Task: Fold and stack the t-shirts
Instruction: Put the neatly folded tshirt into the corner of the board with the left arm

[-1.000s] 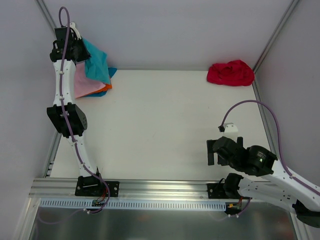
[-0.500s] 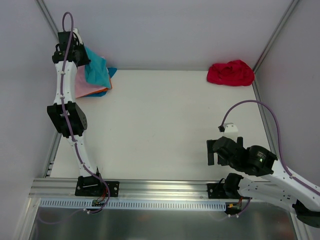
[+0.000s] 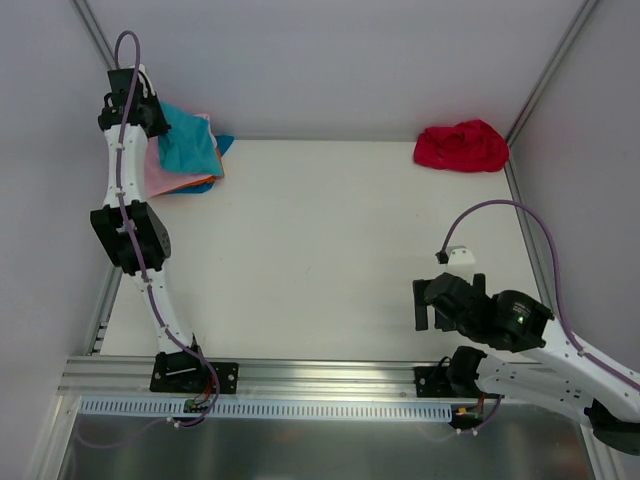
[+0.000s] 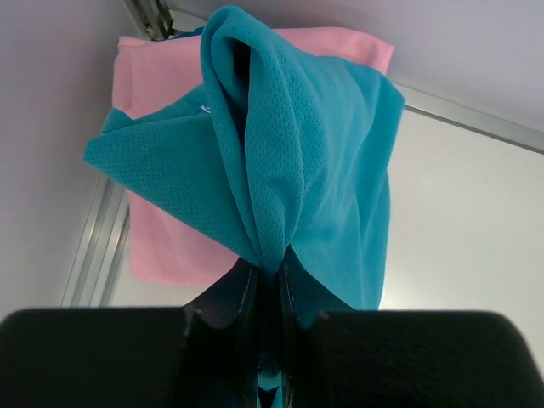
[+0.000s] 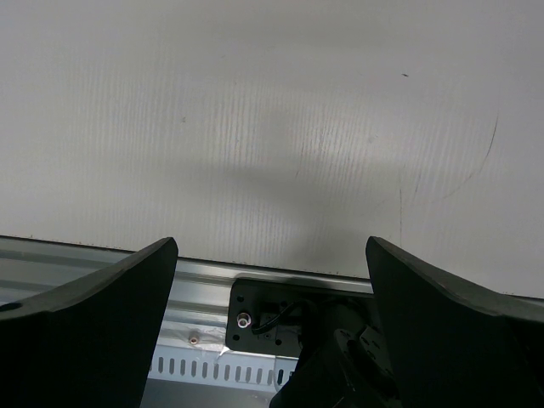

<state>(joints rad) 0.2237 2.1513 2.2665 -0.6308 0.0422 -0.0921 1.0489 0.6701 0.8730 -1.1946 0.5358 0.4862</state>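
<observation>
A teal t-shirt point(image 3: 187, 142) hangs bunched from my left gripper point(image 3: 150, 118) at the table's far left corner. In the left wrist view the left gripper point(image 4: 268, 268) is shut on a pinched fold of the teal t-shirt point(image 4: 297, 153), which drapes down over a flat pink t-shirt point(image 4: 170, 246). The pink t-shirt point(image 3: 160, 172) lies on a pile with an orange edge point(image 3: 205, 183) and a blue edge point(image 3: 226, 144) showing. A crumpled red t-shirt point(image 3: 460, 146) lies at the far right corner. My right gripper point(image 3: 430, 305) hovers open and holds nothing near the front right.
White walls and metal corner posts point(image 3: 95, 35) close in the table at the back and sides. A metal rail point(image 5: 204, 280) with the arm's base plate runs under the right gripper point(image 5: 270, 246). A small white clip point(image 3: 461, 256) hangs on the right arm's cable.
The left gripper has shifted left toward the corner wall with the teal t-shirt, which now drapes lower over the pile. The right arm has not moved.
</observation>
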